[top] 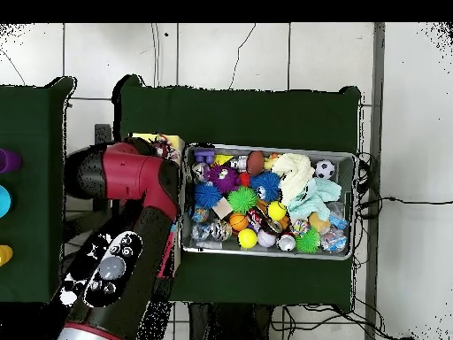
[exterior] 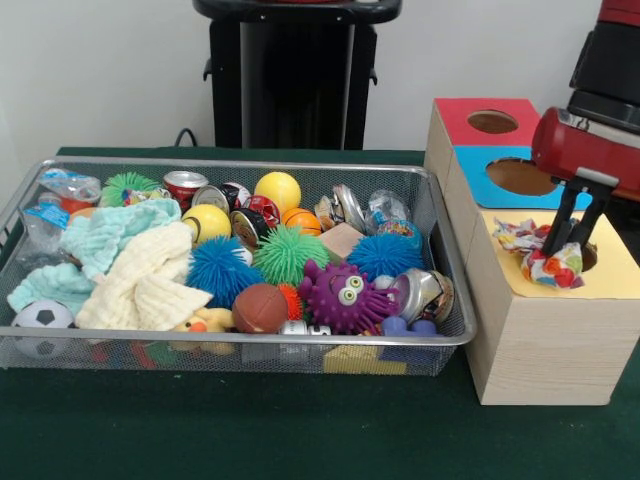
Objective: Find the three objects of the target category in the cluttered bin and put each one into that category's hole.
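My gripper (exterior: 568,248) hangs over the yellow panel (exterior: 600,285) of the wooden box, shut on a crinkly, colourful plastic packet (exterior: 548,266). The packet's lower part rests on the yellow panel right beside the yellow hole (exterior: 590,256), which it and the fingers mostly hide. Crushed clear plastic bottles lie in the wire bin (exterior: 450,335): one (exterior: 68,186) at the far left corner and one (exterior: 388,210) at the far right. In the overhead view the red arm (top: 133,181) covers the box, and only a bit of the packet (top: 163,142) shows.
The box also has a red panel hole (exterior: 492,122) and a blue panel hole (exterior: 520,176). The bin holds spiky balls, a purple monster toy (exterior: 342,296), cans, cloths (exterior: 140,275), a soccer ball (exterior: 42,318) and a small football (exterior: 260,307).
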Action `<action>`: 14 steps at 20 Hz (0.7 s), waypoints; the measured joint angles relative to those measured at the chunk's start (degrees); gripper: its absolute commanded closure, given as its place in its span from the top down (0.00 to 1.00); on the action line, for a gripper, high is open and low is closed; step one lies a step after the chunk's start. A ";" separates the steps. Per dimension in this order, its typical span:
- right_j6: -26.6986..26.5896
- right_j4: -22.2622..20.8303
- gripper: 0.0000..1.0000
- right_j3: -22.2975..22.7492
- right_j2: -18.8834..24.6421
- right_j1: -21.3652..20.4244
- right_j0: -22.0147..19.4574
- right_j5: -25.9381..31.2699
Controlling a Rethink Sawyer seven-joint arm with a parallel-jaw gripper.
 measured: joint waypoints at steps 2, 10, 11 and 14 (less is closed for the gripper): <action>0.00 -0.01 0.00 0.55 0.00 -0.18 0.00 0.00; 0.00 0.00 0.00 1.29 0.00 -0.26 0.01 0.00; 0.00 0.00 0.00 1.31 0.00 -0.26 0.03 0.00; 0.00 0.00 0.00 1.34 0.00 -0.26 0.12 0.00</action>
